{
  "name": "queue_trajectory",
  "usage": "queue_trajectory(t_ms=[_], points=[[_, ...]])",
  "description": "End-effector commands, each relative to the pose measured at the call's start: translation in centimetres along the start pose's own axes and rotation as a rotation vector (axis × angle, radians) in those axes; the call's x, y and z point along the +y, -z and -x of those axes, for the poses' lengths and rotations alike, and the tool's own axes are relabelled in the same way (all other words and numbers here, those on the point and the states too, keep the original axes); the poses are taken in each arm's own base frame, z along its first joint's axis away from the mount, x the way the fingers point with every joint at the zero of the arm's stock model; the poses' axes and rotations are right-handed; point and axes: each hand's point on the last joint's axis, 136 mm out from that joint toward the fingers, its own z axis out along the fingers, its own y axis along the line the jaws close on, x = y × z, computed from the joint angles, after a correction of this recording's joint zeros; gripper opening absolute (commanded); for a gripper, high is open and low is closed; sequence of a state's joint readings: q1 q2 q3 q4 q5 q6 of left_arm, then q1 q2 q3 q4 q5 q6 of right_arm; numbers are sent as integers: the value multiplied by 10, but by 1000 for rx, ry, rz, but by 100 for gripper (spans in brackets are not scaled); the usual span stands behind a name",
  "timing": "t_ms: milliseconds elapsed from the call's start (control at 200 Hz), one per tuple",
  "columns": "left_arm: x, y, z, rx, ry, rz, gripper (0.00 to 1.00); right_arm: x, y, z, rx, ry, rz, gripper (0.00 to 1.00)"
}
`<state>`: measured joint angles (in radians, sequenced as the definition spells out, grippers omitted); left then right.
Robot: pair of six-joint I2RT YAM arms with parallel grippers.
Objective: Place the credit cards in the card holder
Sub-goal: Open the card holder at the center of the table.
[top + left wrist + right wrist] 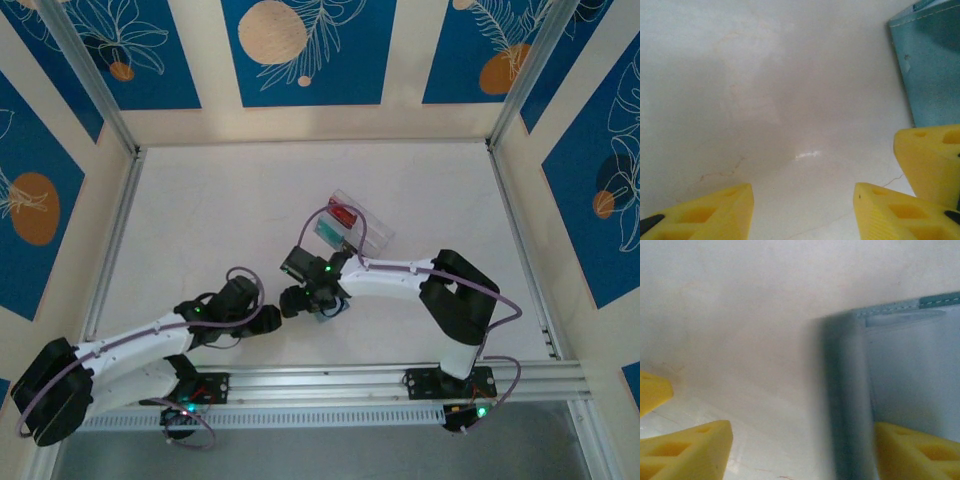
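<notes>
Open table (pixel 220 210) left; tray (pixel 362 222) blocks beyond card holder (pixel 932 65).

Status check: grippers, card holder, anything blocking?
Left gripper fingers apart, nothing between. Right gripper fingers apart, astride card holder edge. Holder lies on table. Clear tray beyond, apart.

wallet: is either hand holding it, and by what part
Nothing is held. The left hand is open over bare table; the right hand is open too, with an edge of the wallet between its fingers, unclamped.
</notes>
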<state>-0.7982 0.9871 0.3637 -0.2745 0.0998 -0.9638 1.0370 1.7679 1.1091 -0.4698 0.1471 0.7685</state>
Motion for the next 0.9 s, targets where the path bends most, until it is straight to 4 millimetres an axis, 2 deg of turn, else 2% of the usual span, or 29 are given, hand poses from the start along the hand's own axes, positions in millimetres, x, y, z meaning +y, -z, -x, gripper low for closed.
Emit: queue_trajectory(t_ms=[0, 195, 325, 440, 630, 800, 895], points=[[-14, 6, 9, 0, 43, -71, 57, 15, 4, -5, 17, -5, 117, 78], [-17, 13, 21, -12, 115, -144, 59, 10, 0, -11, 14, 1, 131, 83], [-22, 16, 32, 1, 124, -167, 62, -2, 3, -12, -37, 46, -7, 83], [-29, 15, 41, 17, 123, -189, 63, -5, 7, -17, -47, 94, -81, 83], [-34, 10, 53, 19, 123, -191, 63, -3, 21, -21, -65, 111, -80, 83], [-34, 2, 54, 36, 114, -183, 63, -9, 37, -19, -81, 109, -114, 83], [-32, -1, 52, 47, 111, -179, 63, -9, 43, -19, -86, 109, -114, 79]])
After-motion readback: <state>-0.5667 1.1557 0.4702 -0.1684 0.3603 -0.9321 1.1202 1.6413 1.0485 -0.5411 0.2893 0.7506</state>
